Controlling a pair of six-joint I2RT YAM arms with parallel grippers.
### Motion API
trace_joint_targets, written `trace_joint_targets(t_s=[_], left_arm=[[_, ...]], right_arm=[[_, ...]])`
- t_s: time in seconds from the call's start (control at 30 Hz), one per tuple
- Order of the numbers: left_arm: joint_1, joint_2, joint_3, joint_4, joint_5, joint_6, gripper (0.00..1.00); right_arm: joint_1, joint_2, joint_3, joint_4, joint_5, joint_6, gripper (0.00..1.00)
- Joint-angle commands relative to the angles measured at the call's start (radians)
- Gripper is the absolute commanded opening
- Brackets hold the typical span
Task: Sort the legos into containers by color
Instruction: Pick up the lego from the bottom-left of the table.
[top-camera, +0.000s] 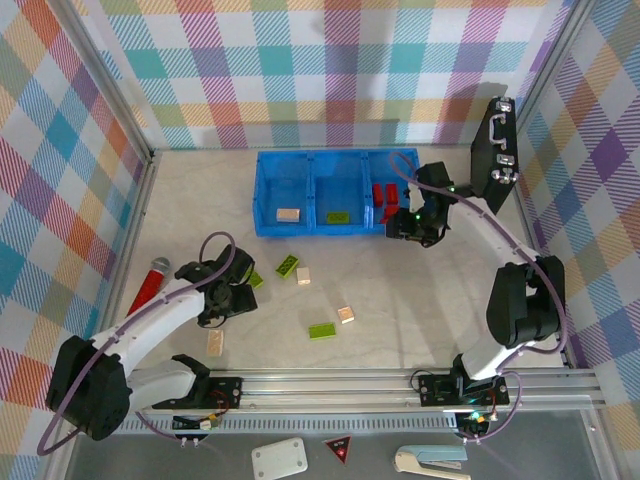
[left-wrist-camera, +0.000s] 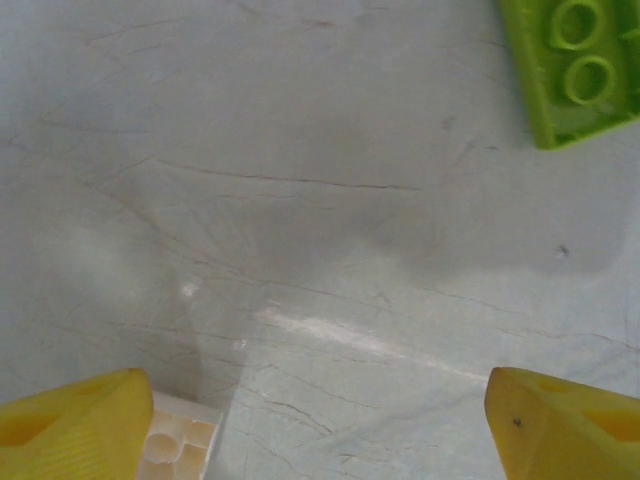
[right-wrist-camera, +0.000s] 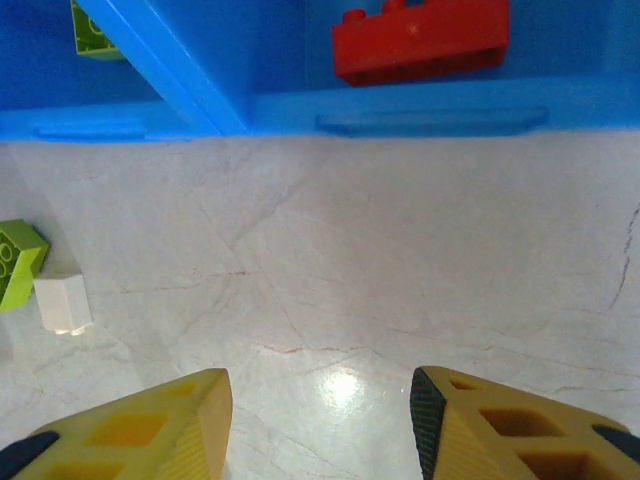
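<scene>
Looking down between the fingers of my left gripper (left-wrist-camera: 315, 410), I find them wide apart with only bare table between them, so this gripper holds nothing. A tan brick (left-wrist-camera: 180, 448) lies at the lower edge of the view, hollow side up, just beside the inner face of the finger at the left (left-wrist-camera: 70, 425); if it touches the finger, I cannot tell. A green brick (left-wrist-camera: 575, 65) lies farther ahead and to the right, hollow side up, its edges slanted against the line between my fingers. The frame cuts it, so I cannot judge its long axis with certainty. In my judgement the tan brick is the nearer target, but it sits off centre, so the gripper should shift toward that side before closing. From above, the blue tray (top-camera: 335, 233) is well apart from this gripper, at the far side of the table, and its left compartment already holds a sorted tan piece (top-camera: 288, 214). My right gripper (right-wrist-camera: 320, 400) is partly open and also empty, hovering just before the tray's front wall, near the compartment with a red brick (right-wrist-camera: 420, 40).
</scene>
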Motion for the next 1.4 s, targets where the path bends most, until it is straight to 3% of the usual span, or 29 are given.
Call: trace_joint_targets(t_s=[0.0,0.2,0.57,0.87,1.37], left_arm=[[0.033,-0.052,-0.041,-0.041,-0.023,-0.086,0.89],[0.052,-0.133,-0.117,-0.046,-0.026,-0.198,0.98],[0.056,-0.273,-0.244,-0.057,0.131,-0.302,1.00],[0.056,-0.295,-0.227,-0.073,0.181,-0.268,0.76],[0.056,-0.186,-0.224,-0.003,0.170,-0.245,0.60]], right_arm=[[0.005,-0.047,-0.028,0.020,-0.039,0.013,0.52],[0.005,-0.066,-0.063,0.029,-0.055,0.009,0.52],[0.004,-0.105,-0.098,0.040,-0.063,-0.007,0.52],[0.004,-0.101,-0.114,0.062,-0.090,-0.002,0.52],[0.005,-0.113,-0.126,0.058,-0.084,-0.006,0.52]])
